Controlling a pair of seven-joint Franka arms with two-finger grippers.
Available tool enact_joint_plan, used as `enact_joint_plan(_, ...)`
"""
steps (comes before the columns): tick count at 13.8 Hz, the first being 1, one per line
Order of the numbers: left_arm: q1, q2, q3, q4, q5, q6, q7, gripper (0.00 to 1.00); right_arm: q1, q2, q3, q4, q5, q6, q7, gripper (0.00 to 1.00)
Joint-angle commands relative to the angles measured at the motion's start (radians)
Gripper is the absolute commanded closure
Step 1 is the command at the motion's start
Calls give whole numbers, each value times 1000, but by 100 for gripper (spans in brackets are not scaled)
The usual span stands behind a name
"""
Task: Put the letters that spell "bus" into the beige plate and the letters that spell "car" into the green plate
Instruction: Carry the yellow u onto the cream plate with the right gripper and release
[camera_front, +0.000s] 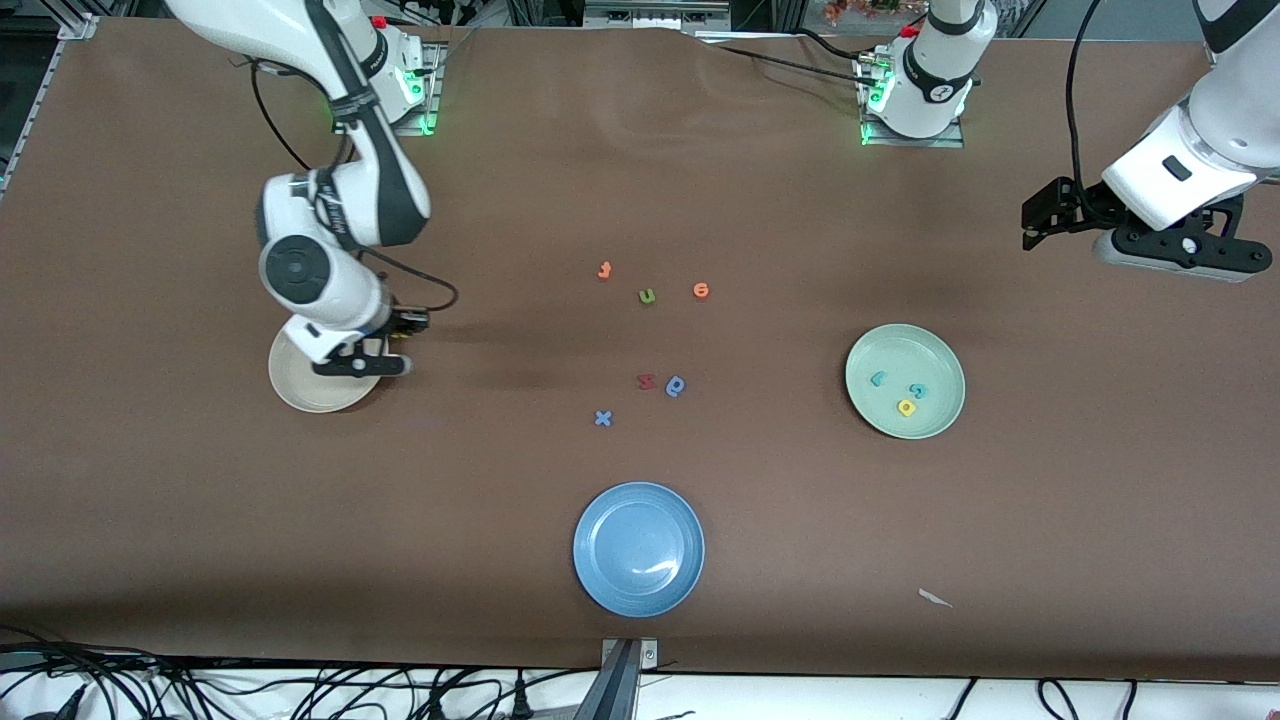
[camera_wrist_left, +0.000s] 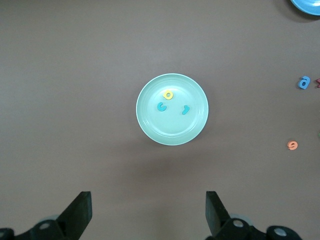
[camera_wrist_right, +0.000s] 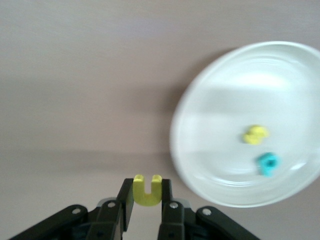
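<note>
Right gripper (camera_wrist_right: 147, 196) clamped, left gripper (camera_wrist_left: 149, 212) agape.

A robotics lab is indicated by the brown-covered worktable (camera_front: 200, 520), bolted-down white arm bases (camera_front: 915, 95) and trailing black cables (camera_front: 300, 690).

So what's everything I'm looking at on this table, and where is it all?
beige plate: one, cream, at the right arm's end of the table, holding a yellow s and a teal b.
green plate: one, pale mint, toward the left arm's end, holding a teal c, a yellow a and a teal r.
blue plate: one, nearest the front camera.
loose letters: six, mid-table: orange, olive-green u, orange, dark red, blue a-like, blue x.
paper scrap: one, white, near the table's front edge.
right hand: over the table beside the beige plate, shut on the yellow-orange u.
left hand: open, waiting high above the table.
</note>
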Motion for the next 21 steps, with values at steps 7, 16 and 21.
enact_joint_plan(7,-1,-15,2,-2,-20,-13,-5,0,2,-22,-151,-56,16,65,-214,0)
enact_joint_plan(16,-1,-15,1,-2,-20,-13,-5,0,23,-28,-113,312,56,-468,36,0)
enact_joint_plan(21,-1,-15,1,-2,-20,-13,-5,0,-39,-31,-47,536,48,-711,96,0)
